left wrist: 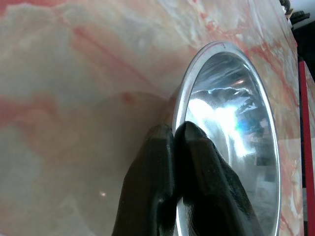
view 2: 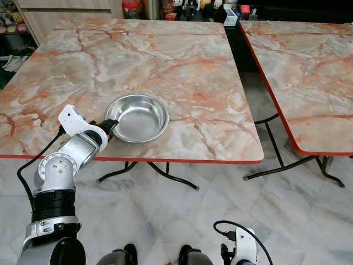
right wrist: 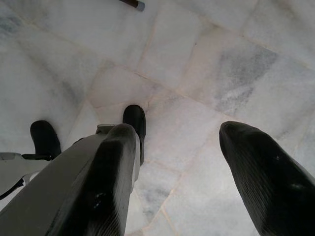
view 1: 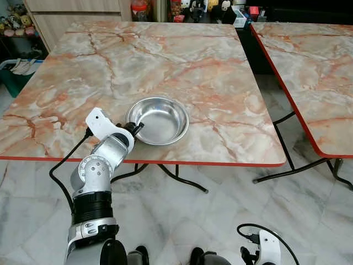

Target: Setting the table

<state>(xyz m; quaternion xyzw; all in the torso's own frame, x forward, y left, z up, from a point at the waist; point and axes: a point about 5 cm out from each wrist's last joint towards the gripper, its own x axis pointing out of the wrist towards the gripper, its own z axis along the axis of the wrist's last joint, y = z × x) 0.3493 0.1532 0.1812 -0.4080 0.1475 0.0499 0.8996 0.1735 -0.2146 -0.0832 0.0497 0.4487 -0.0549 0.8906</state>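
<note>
A steel bowl (view 1: 158,120) on a marble table (view 1: 182,66) was pinched at its near rim by the closed left gripper (view 1: 135,130), while the right gripper (right wrist: 179,162) was held spread and empty over the floor.

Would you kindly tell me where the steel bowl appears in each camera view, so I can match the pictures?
Left eye view: steel bowl near the table's front edge, left of centre.
Right eye view: bowl, same spot, shifted left.
Left wrist view: bowl rim pinched by the left gripper.
Right wrist view: floor tiles, no bowl.
Shared landmark: the marble table.
</note>
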